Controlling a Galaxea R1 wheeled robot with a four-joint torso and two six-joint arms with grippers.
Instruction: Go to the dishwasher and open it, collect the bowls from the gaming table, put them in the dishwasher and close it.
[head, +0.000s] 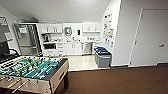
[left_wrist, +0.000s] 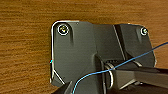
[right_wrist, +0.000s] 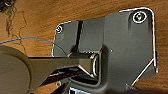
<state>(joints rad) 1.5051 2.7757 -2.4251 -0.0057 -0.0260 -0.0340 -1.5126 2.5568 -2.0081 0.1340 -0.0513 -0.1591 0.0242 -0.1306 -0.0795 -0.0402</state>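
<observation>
The dishwasher (head: 87, 48) sits shut under the far kitchen counter, across brown carpet (head: 120, 80) – the robot faces it for the opening step. The gaming table (head: 30, 68) stands near left; no bowls discernible – whether either jaws are open, I cannot tell

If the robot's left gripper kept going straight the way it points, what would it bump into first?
Probably the brown carpet floor. The left wrist view looks past the robot's dark plate straight at it, with nothing seen between, though depth is hard to judge.

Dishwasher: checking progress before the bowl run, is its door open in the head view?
No, the dishwasher shows a flat steel front flush with the white cabinets.
</observation>
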